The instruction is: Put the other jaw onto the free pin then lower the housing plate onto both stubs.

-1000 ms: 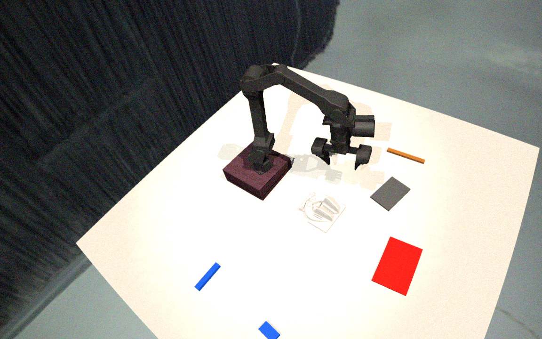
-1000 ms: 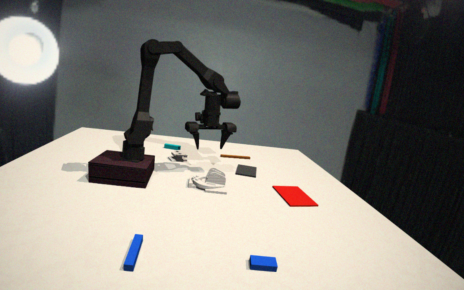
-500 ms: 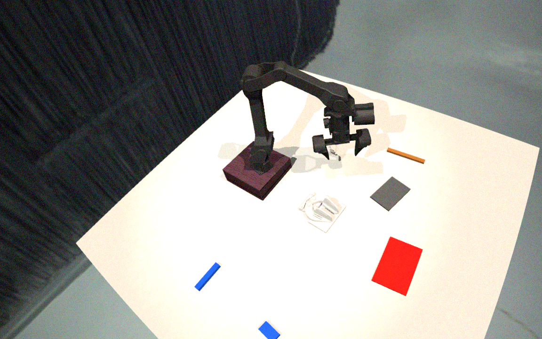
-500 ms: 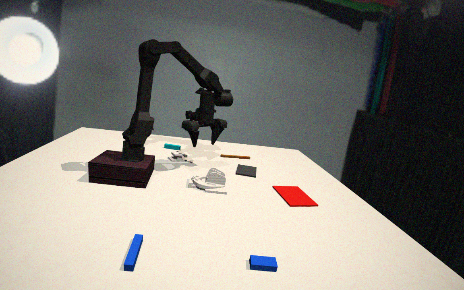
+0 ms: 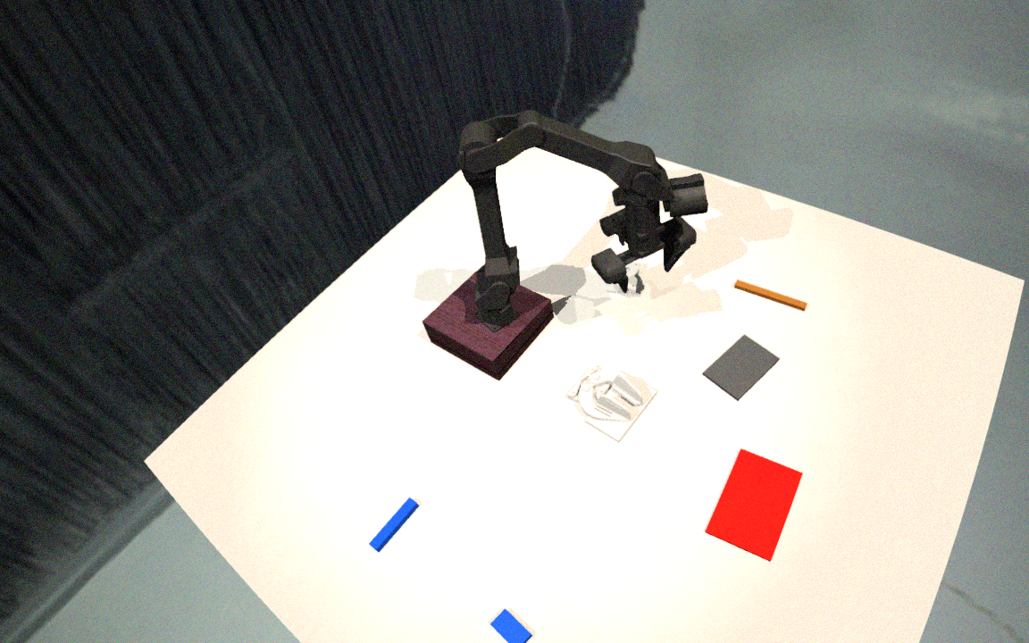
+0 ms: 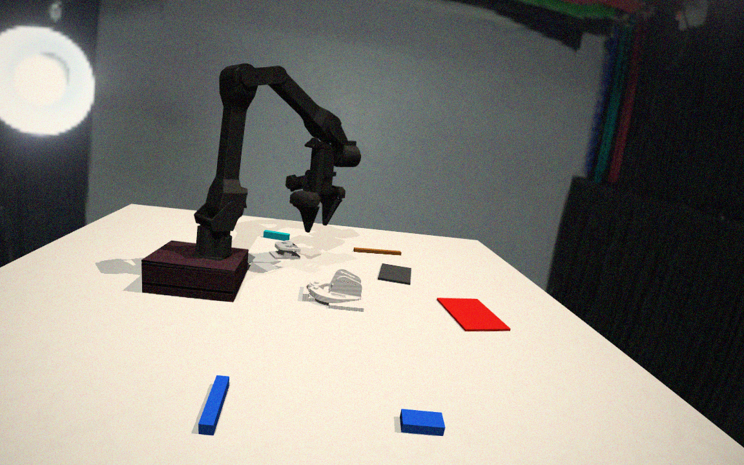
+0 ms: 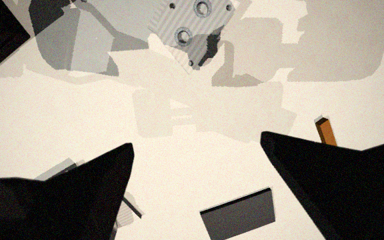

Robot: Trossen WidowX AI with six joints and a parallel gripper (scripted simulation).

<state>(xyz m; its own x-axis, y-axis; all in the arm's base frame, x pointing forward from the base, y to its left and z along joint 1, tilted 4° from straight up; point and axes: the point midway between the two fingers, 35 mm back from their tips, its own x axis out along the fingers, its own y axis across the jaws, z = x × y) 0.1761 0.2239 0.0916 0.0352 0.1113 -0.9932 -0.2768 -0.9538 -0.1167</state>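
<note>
The white base assembly lies mid-table; its edge shows behind the left finger in the wrist view. Two upright jaw pads stand side by side on it. The gear teeth are too small to judge. The pale ribbed housing plate lies apart, farther back, with two round rings and small corner holes in its upper face. My gripper is open and empty, pointing down above the table near the plate, which it partly hides in the top view.
A dark grey tile, a red tile and an orange bar lie rightward. A teal block lies behind the housing plate. Two blue blocks lie in front.
</note>
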